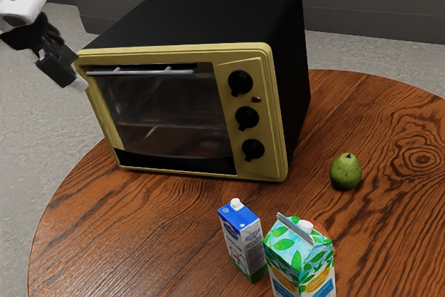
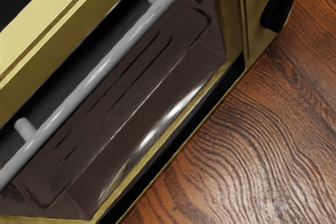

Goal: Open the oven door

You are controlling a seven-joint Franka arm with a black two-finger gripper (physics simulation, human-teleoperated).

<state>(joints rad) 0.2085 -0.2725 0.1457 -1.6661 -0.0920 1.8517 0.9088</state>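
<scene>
The oven (image 1: 290,67) is black with a yellow front, and its glass door (image 1: 167,113) stands upright in the frame, shut. A grey bar handle (image 1: 142,72) runs along the door's top edge. My gripper (image 1: 81,84) is at the oven's front corner on the exterior view's left, close to that end of the handle; whether they touch is unclear. In the wrist view the handle (image 2: 100,72) crosses diagonally on two short posts, with the dark door glass (image 2: 131,93) behind it. How far apart the gripper's jaws stand cannot be made out.
Three black knobs (image 1: 247,117) line the oven front beside the door. On the round wooden table (image 1: 167,227) stand a blue and white carton (image 1: 243,240) and a larger green-leaf carton (image 1: 300,261), with a reddish thing partly hidden behind it. A green pear (image 1: 345,172) sits farther back.
</scene>
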